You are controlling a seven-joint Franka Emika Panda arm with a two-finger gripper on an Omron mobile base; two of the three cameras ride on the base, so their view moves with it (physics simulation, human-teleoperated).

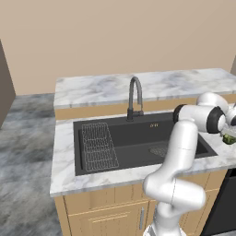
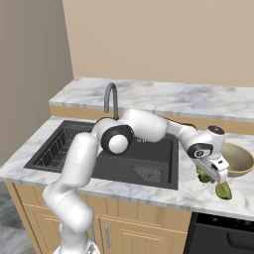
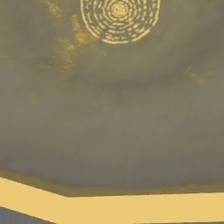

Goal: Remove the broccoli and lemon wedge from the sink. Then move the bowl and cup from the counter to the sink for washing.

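Observation:
My gripper [image 2: 218, 173] is closing low over the counter [image 2: 163, 191] right of the sink [image 2: 124, 163], with the broccoli between its fingers. It is just left of the tan-yellow bowl [image 2: 239, 159], and the hand view looks into the glossy inside of the bowl [image 3: 113, 109], whose rim crosses the bottom. The dark green broccoli [image 2: 203, 175] lies on the counter, partly hidden behind the hand, and shows at the right edge as broccoli [image 1: 229, 138]. In front of it lies the yellow-green lemon wedge [image 2: 224, 190]. The cup is hidden or out of view.
The black sink [image 1: 133, 138] holds a wire rack [image 1: 97, 146] at its left and a drain strainer [image 2: 148, 173] at its right. The dark faucet [image 1: 134, 97] rises behind it. A dark appliance front [image 2: 223, 233] sits under the right counter.

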